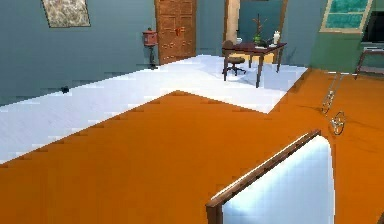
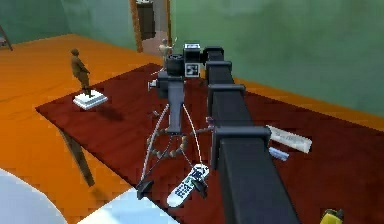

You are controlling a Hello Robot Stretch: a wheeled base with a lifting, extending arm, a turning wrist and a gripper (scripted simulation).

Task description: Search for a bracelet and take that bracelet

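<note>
My arm (image 2: 235, 130) reaches out over a dark red table (image 2: 110, 115) in the arm side view. The gripper (image 2: 175, 180) hangs from its far end, below the two white marked squares, with thin fingers (image 2: 152, 150) pointing down at the tabletop. A white remote control (image 2: 187, 186) lies on the table at the fingertips. A ring of small brownish beads, the bracelet, shows between the fingers. I cannot tell whether the gripper holds anything.
A dark figurine on a white base (image 2: 86, 82) stands at the table's left end. A flat white object (image 2: 288, 137) and a small grey one (image 2: 279, 154) lie right of the arm. Ahead, orange and white floor leads to a desk (image 1: 254, 50), and a white chair back (image 1: 285, 185) stands close.
</note>
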